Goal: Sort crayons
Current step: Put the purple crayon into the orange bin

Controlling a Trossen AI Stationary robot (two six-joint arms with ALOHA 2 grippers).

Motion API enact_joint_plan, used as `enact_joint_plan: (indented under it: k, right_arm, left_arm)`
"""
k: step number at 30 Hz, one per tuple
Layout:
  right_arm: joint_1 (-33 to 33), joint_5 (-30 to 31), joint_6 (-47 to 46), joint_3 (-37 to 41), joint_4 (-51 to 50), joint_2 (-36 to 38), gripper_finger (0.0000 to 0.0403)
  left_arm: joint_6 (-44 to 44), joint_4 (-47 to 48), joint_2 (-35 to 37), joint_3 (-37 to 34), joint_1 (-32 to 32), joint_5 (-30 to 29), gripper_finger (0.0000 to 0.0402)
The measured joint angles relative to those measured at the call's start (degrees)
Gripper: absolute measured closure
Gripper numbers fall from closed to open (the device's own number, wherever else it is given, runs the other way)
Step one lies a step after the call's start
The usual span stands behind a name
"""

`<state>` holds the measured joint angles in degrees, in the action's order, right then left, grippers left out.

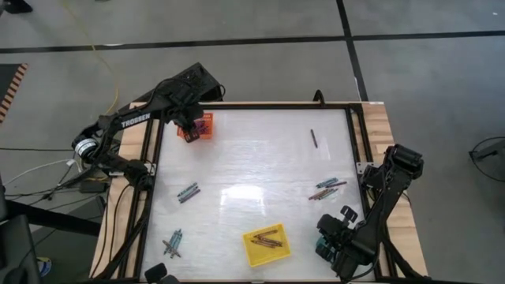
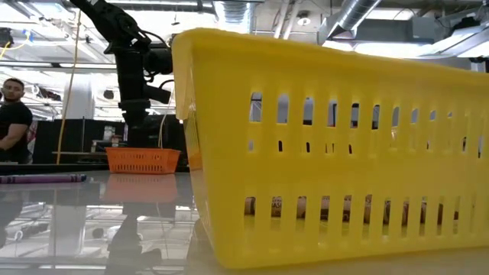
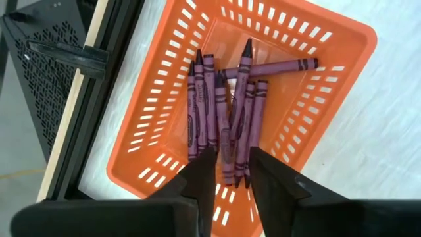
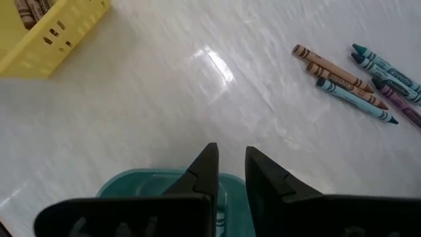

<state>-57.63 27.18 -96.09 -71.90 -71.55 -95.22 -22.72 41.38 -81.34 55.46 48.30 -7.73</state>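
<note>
A: High view: where's the left gripper (image 1: 188, 126)?
B: Upper left, parted and empty above the orange tray (image 1: 207, 127).
A: Next crayons (image 1: 188, 192)?
B: Below it, lying diagonally; left arm nearer.

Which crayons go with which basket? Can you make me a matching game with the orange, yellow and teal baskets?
Things:
1. orange basket
2. yellow basket
3. teal basket

What goes with it:
A. brown crayons inside
B. purple crayons inside, left claw above it
C. under the right claw, contents not visible

Pairs: 1-B, 2-A, 3-C
</note>
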Motion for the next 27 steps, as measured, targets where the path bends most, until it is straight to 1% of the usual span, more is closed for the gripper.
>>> enact_joint_plan:
  k: [6, 11, 15, 20, 24, 27]
  right_arm:
    - [0.00, -0.05, -0.02, 0.00, -0.21, 0.00, 0.0334]
    - [0.34, -0.02, 0.00, -0.01, -1.55, -0.02, 0.0334]
    - [1.04, 0.06, 0.06, -0.02, -2.47, -0.02, 0.0334]
    - [1.95, 0.20, 0.12, -0.02, -3.99, 0.00, 0.0334]
    - [2.81, 1.82, 0.13, -0.04, -5.79, 0.00, 0.0334]
    - [4.03, 2.94, 0.22, -0.02, -7.22, 0.00, 0.0334]
  left_arm:
    - [0.02, -1.12, 0.21, -0.02, -0.76, -0.06, 0.0317]
    - [0.27, -2.51, 3.06, -0.07, -3.14, -0.11, 0.0317]
    - [0.87, -2.73, 7.41, -0.07, -5.47, -0.24, 0.0317]
    - [2.17, -0.95, 14.74, -0.07, -9.37, -0.58, 0.0317]
    - [3.98, 0.77, 20.17, -0.07, -13.79, -0.15, 0.0317]
    - [5.72, 1.89, 22.93, -0.10, -18.30, -0.17, 0.0317]
